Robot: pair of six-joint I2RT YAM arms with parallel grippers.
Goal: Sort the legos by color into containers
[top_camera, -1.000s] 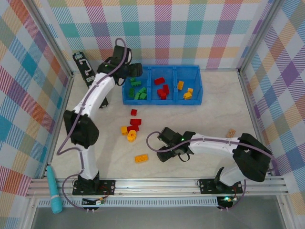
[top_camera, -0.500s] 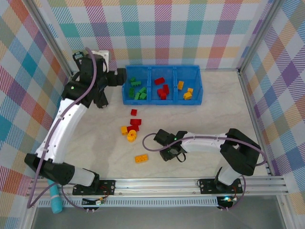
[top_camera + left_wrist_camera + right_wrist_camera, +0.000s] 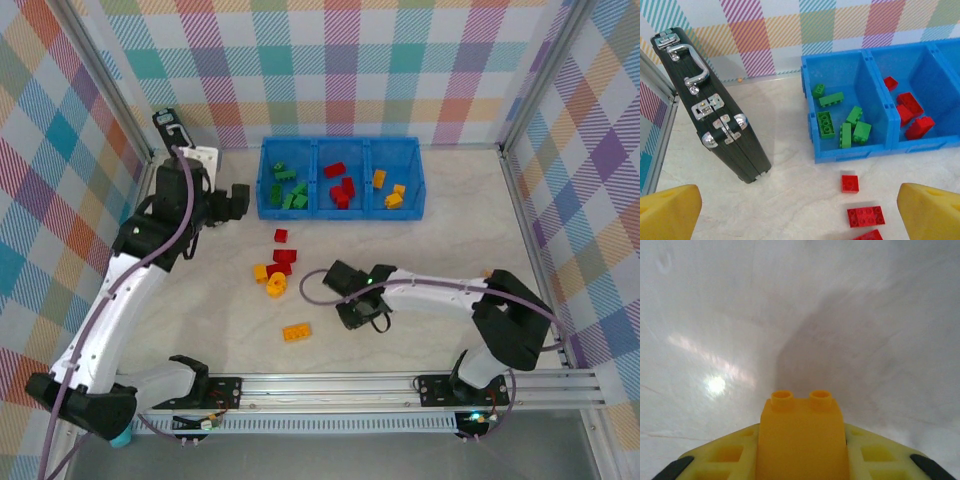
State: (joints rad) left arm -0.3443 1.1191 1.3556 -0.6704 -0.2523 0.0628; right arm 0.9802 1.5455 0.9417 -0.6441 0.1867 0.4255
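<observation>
Three blue tray compartments [image 3: 340,213] hold green legos [image 3: 288,188], red legos [image 3: 340,186], and orange legos [image 3: 391,191], left to right. Your right gripper [image 3: 362,312] pinches an orange lego [image 3: 801,435]; your left gripper [image 3: 237,200] gapes wide, empty.

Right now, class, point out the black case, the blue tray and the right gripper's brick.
black case [image 3: 715,107]: left wrist view, latched edge.
blue tray [image 3: 850,152]: left wrist view, front wall.
yellow brick [image 3: 801,440]: right wrist view, body.

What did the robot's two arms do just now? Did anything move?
The left hand pulled back from the tray, leftward, and opened wide. The right hand shut on a yellow brick. The tray and the loose bricks stayed put.
</observation>
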